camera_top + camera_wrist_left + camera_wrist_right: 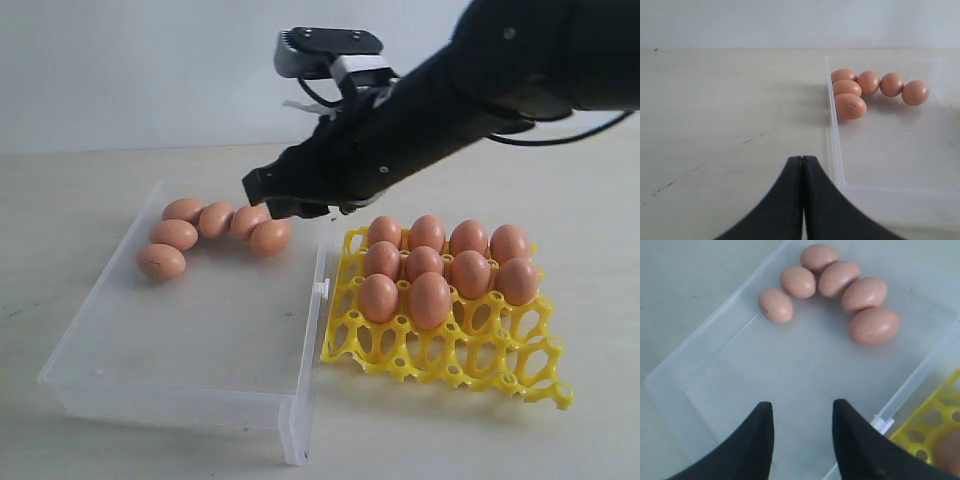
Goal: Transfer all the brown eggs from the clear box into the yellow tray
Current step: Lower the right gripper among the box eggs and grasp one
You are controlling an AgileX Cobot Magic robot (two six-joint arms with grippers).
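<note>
Eggs [430, 300]: box [200, 335] six, tray [455, 362] ten

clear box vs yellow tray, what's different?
The clear box is see-through with low walls; the yellow tray is an opaque open lattice. The clear box holds six brown eggs loose at one end; the yellow tray holds ten seated in cups. The clear box is larger. Both rest on the table.

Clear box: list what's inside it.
Six smooth brown eggs lie clustered at one end of the transparent shallow plastic box; the rest of its floor looks bare. In the exterior view the black right arm covers the far corner.
</note>
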